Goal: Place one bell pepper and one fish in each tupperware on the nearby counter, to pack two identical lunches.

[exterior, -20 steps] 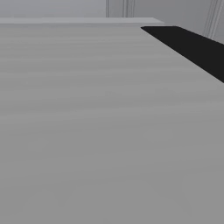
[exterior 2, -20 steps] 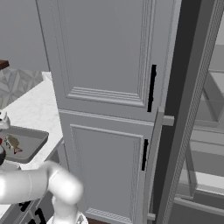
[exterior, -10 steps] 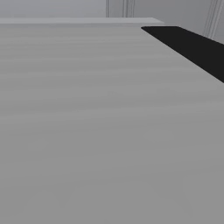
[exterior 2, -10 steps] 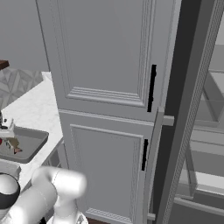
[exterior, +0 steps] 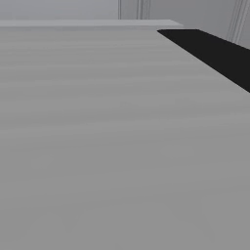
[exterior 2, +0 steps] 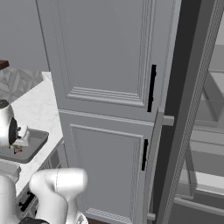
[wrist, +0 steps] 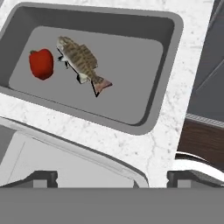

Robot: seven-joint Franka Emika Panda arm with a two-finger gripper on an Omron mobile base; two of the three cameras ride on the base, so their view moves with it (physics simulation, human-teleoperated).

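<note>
A grey tupperware (wrist: 168, 65) sits on the white marble counter (wrist: 131, 142). Inside it lie a bright red bell pepper (wrist: 41, 64) and a tan, spiky-finned fish (wrist: 81, 61), side by side. My gripper (wrist: 113, 180) hangs above the container's near side, open, its fingertips (wrist: 43, 177) wide apart with nothing between them. A second tupperware's rim (wrist: 83, 153) shows just below. In the right base view the hand (exterior 2: 8, 129) hovers over the tupperware (exterior 2: 33, 148) at the counter's (exterior 2: 39, 109) end.
A tall grey cabinet (exterior 2: 109, 87) with black handles (exterior 2: 151, 87) stands right of the counter. Beyond it is an open fridge with shelves (exterior 2: 210, 131). A flat grey panel (exterior: 97, 146) stands close before the left base view. A dark wooden shelf edge (exterior 2: 3, 64) sits far left.
The arm's elbow has swung and lowered at the lower left, and the hand shows larger over the tupperware. The fish and the pepper lie still.
</note>
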